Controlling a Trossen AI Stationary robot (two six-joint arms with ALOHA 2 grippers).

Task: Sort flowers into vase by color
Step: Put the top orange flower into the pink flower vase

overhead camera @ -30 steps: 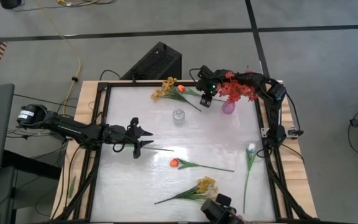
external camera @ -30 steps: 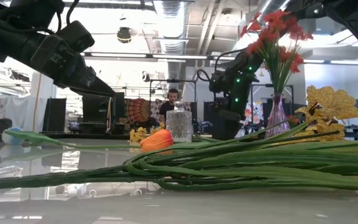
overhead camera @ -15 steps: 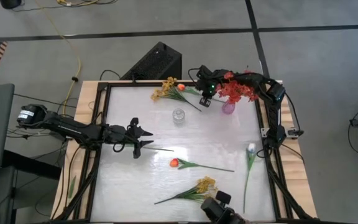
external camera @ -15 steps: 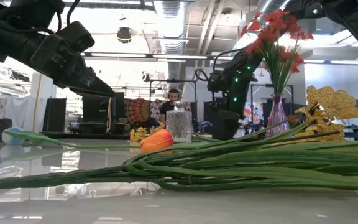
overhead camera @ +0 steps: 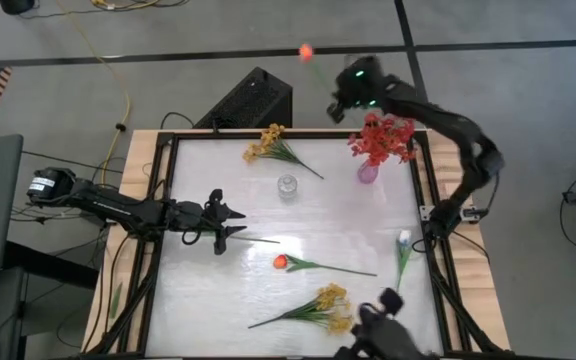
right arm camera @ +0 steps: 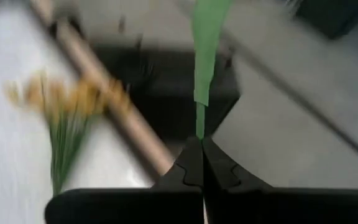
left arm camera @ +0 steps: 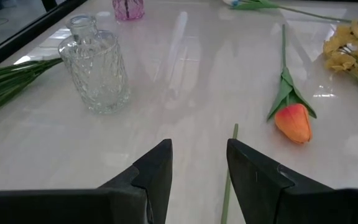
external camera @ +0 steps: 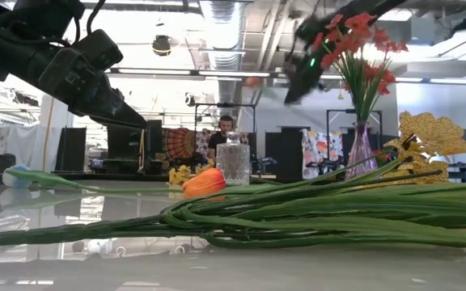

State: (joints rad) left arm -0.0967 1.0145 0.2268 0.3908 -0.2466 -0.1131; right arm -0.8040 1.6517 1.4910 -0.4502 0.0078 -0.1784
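My right gripper [overhead camera: 334, 98] is raised over the table's far edge, shut on an orange tulip whose blossom [overhead camera: 306, 50] is beyond that edge. Red flowers [overhead camera: 380, 138] stand in a pink vase [overhead camera: 368, 173] at the far right. Left of it is a clear glass vase [overhead camera: 287, 186]. Lying flat on the table are a yellow spray [overhead camera: 268, 142] at the far edge, another orange tulip [overhead camera: 281, 262], a second yellow spray [overhead camera: 326, 300] and a white tulip [overhead camera: 404, 240]. My left gripper [overhead camera: 240, 222] waits open at the left, a bare green stem [left arm camera: 230, 168] lying on the table below its fingers. My right gripper pinches the orange tulip's green stem [right arm camera: 199, 127] between its two shut fingertips, just below a leaf [right arm camera: 208, 37]. The stem runs on straight ahead past the fingers, along their line. The tulip is lifted clear of the table, its blossom end slanting up and away beyond the far edge.
A black box [overhead camera: 253, 100] stands on the floor behind the far edge. A dark frame [overhead camera: 163, 200] runs round the white tabletop. A dark thing moves at the near edge. In the low view a person [external camera: 226, 126] is far off in the room.
My right gripper has risen fast from the far edge beside the pink vase, tipped up from pointing down and swung out beyond the far edge. The orange tulip that lay by the far yellow spray has come up with it, clear of the table.
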